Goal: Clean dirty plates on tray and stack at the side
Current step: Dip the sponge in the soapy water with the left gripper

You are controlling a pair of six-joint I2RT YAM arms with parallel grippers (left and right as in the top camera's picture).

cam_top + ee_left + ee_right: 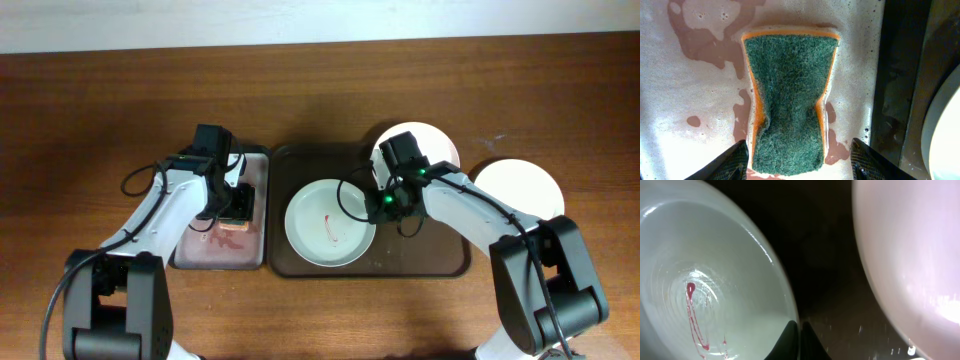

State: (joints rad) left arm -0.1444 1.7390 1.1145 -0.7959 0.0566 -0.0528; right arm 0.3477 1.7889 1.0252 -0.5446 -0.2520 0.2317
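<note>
A pale greenish-white plate (328, 222) with a thin red smear lies on the left part of the dark brown tray (425, 252). My right gripper (383, 207) is shut on this plate's right rim; the right wrist view shows the plate (715, 280) with the jaws (800, 335) pinched on its edge. A pinkish-white plate (428, 142) sits at the tray's back right, also in the right wrist view (910, 255). A third pale plate (520, 187) rests on the tabletop to the right. My left gripper (800, 165) is open, its fingers on either side of a green-and-orange sponge (790, 95).
The sponge (237, 205) lies in a smaller, narrow tray (200, 255) with a wet pinkish, foamy bottom, just left of the big tray. The wood-grain tabletop (90, 130) surrounds both trays. A pale wall runs along the table's far edge.
</note>
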